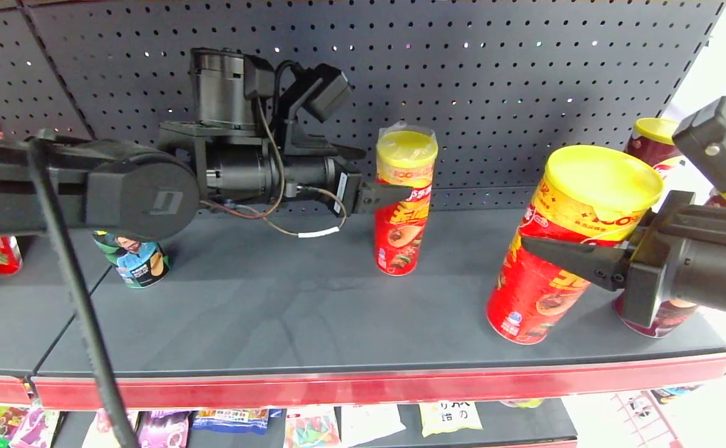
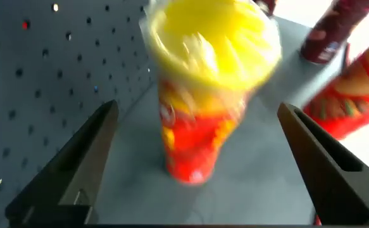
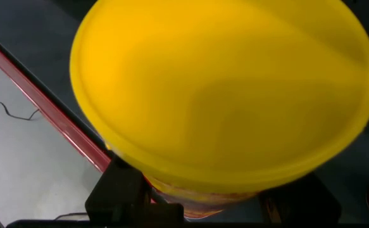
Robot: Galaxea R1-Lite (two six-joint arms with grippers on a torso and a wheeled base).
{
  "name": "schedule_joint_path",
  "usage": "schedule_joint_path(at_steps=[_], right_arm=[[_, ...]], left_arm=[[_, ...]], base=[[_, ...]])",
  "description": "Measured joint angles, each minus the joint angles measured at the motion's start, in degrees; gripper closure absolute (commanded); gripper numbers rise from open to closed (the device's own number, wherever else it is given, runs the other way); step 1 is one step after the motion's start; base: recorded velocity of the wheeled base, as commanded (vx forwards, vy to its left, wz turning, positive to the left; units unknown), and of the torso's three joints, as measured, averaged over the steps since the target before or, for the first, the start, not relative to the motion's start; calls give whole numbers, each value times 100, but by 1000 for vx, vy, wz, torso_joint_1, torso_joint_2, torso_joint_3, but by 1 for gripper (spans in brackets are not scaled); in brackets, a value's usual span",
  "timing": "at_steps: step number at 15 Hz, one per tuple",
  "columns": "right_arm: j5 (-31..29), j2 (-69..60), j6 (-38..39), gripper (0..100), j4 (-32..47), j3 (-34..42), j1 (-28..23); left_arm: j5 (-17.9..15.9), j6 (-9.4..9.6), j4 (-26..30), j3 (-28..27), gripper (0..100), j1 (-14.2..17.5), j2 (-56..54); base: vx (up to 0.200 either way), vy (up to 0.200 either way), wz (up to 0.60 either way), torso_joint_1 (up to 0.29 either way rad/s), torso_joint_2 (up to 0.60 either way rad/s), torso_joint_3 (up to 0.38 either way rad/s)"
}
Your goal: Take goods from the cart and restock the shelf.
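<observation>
Right gripper clamps a tilted red canister at the grey shelf's front right corner; left gripper, fingers apart, straddles a second canister, upright, toward the back edge.

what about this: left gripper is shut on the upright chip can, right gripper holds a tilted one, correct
Not quite: the left gripper is open. The left wrist view shows its fingers standing clear of the upright chip can, one on each side. The right gripper does hold a tilted chip can.
</observation>
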Motion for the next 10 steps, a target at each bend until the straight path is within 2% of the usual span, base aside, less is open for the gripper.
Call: schedule_joint_path(at_steps=[4, 10], right_arm=[[9, 21, -2, 100, -2, -2, -74], [11, 30, 0, 100, -2, -12, -107]], left_arm=[[174, -40, 0, -558, 0, -174, 479], [319, -52, 5, -735, 0, -317, 769]], base=[[0, 0, 0, 0, 0, 0], [0, 0, 0, 0, 0, 0]])
